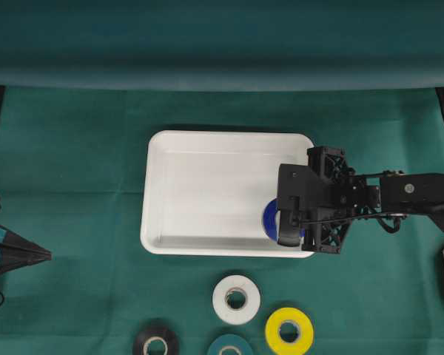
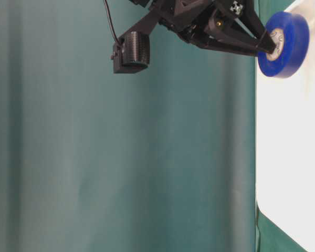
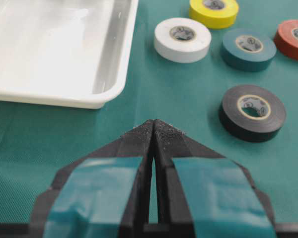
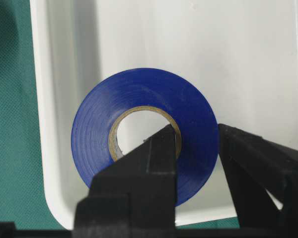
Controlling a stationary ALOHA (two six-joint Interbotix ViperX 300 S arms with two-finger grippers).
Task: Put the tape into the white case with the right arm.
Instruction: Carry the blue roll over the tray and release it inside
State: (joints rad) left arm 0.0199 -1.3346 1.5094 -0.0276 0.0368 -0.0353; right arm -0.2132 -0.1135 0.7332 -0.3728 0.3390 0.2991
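Note:
A blue tape roll (image 4: 104, 129) is pinched in my right gripper (image 4: 196, 131), one finger through its hole and the other outside its rim. In the overhead view the tape (image 1: 269, 220) sits over the front right corner of the white case (image 1: 207, 177), half hidden under the right gripper (image 1: 281, 222). The table-level view shows the tape (image 2: 291, 44) at the fingertips, in front of the case (image 2: 289, 157). I cannot tell whether it touches the case floor. My left gripper (image 3: 154, 126) rests shut and empty at the far left (image 1: 44, 255).
Loose rolls lie on the green cloth in front of the case: white (image 1: 236, 299), yellow (image 1: 289, 330), teal (image 1: 230, 346) and black (image 1: 156, 342). The left wrist view also shows a red roll (image 3: 295, 37). The inside of the case holds nothing else.

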